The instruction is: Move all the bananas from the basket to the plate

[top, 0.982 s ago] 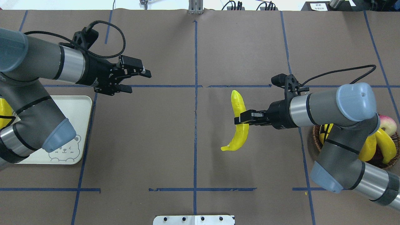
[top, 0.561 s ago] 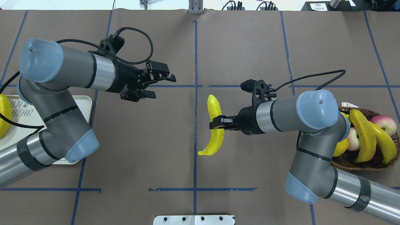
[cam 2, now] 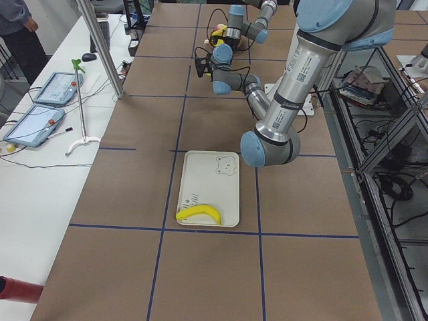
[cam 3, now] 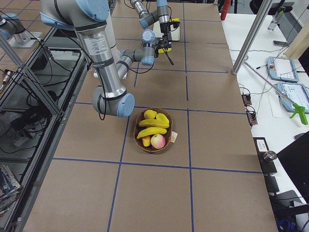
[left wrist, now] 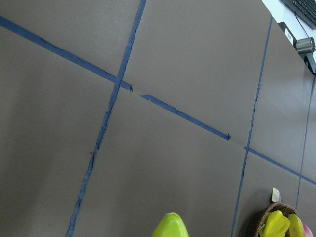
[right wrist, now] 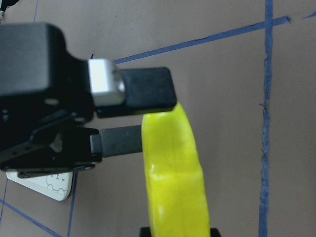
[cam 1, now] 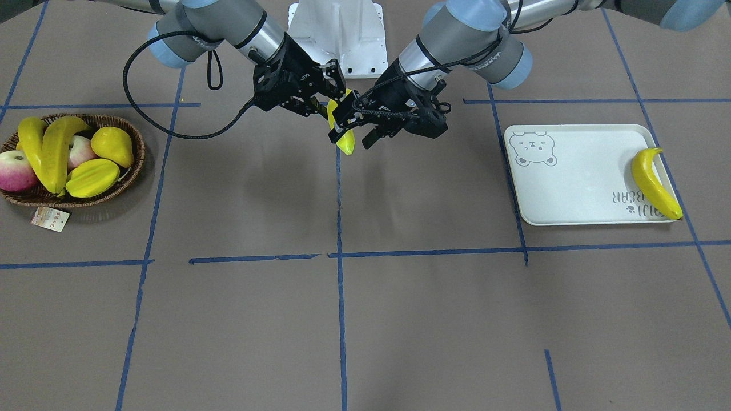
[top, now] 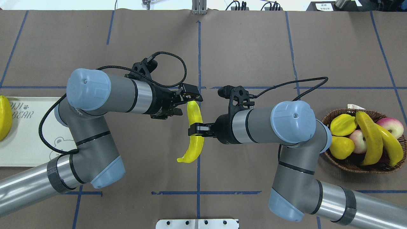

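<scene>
Banana (top: 196, 144) clamped by right claw (top: 194, 130), left claw (top: 190, 104) spread beside tip.

The right tool (top: 192, 130) carried the banana (top: 194, 143) to the middle. The left tool (top: 185, 104) came over and reached the banana's top end.

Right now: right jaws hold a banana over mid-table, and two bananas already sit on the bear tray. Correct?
Not quite. The exterior front-facing view shows only one banana on the bear tray, along its edge. The rest holds: the right gripper has its jaws shut on a second banana over mid-table.
</scene>
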Controlling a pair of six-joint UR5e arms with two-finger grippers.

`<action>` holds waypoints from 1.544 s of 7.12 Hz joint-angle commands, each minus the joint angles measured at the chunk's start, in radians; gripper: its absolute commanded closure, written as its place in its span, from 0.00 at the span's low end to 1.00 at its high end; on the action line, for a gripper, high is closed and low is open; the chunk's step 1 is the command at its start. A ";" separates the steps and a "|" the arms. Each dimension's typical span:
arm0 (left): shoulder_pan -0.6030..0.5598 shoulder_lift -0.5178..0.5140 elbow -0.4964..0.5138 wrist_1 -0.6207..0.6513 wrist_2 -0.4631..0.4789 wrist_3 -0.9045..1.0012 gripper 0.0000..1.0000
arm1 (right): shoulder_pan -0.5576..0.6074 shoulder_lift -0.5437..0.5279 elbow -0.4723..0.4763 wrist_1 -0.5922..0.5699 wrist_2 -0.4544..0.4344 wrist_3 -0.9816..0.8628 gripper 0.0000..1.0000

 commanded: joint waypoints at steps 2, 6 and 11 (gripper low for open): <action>0.019 -0.003 0.012 -0.001 0.011 -0.003 0.28 | 0.000 0.007 0.001 0.001 -0.001 0.006 0.96; 0.021 -0.004 0.010 -0.001 0.023 -0.006 0.76 | 0.000 0.007 0.000 -0.001 -0.009 0.006 0.96; 0.019 0.007 -0.010 -0.001 0.021 -0.006 1.00 | 0.012 0.007 0.003 0.001 -0.009 0.004 0.01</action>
